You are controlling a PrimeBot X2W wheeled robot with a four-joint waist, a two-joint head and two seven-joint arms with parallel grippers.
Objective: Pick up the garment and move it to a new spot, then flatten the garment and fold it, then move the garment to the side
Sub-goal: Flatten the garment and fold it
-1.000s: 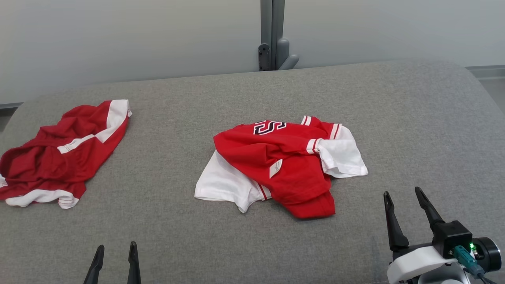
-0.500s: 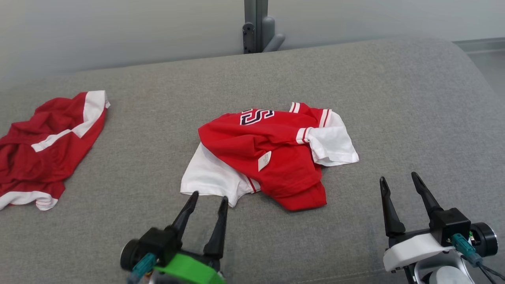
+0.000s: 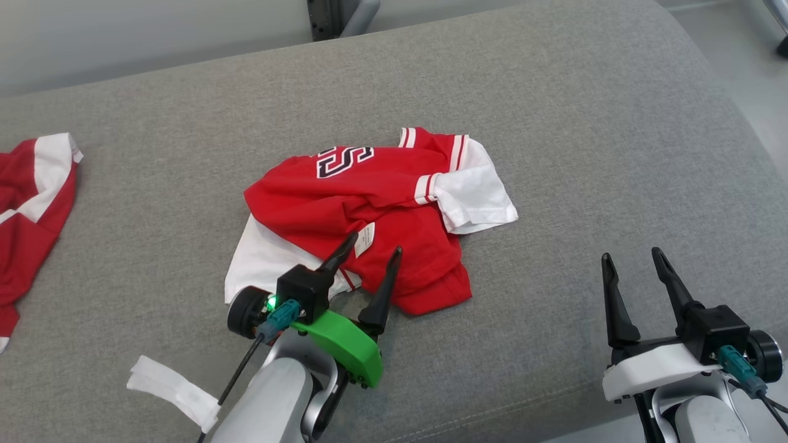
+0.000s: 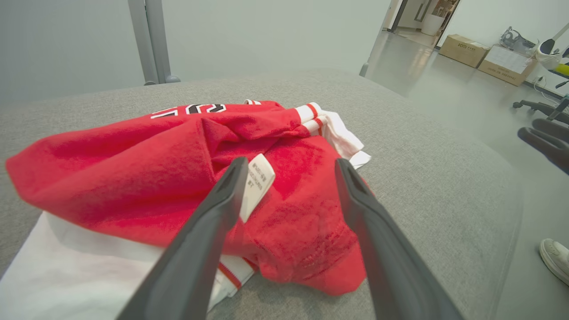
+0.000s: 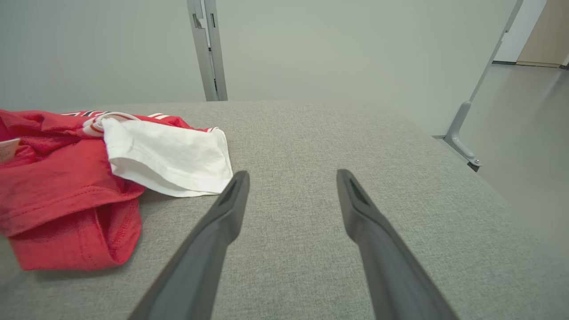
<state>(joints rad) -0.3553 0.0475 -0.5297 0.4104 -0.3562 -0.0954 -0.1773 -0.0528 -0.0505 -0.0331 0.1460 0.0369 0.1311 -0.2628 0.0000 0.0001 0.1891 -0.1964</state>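
Observation:
A crumpled red and white garment (image 3: 375, 209) with dark lettering and a white care tag lies in the middle of the grey padded table (image 3: 554, 123). My left gripper (image 3: 374, 243) is open, its fingers hovering over the garment's near red part beside the tag. In the left wrist view the garment (image 4: 133, 169) lies under and between my open fingers (image 4: 222, 200). My right gripper (image 3: 633, 257) is open above bare table to the right of the garment. The right wrist view shows the garment's white sleeve (image 5: 169, 160) to the left of that gripper (image 5: 291, 175).
A second red and white garment (image 3: 31, 203) lies at the table's far left. A white paper strip (image 3: 172, 387) hangs on my left arm's cable. The table's right edge drops to the floor, where a person's shoe (image 4: 555, 258) shows.
The head camera has tilted down and turned right. My left gripper has moved from the front edge and reached forward over the garment's near part. The right gripper has shifted a little to the right.

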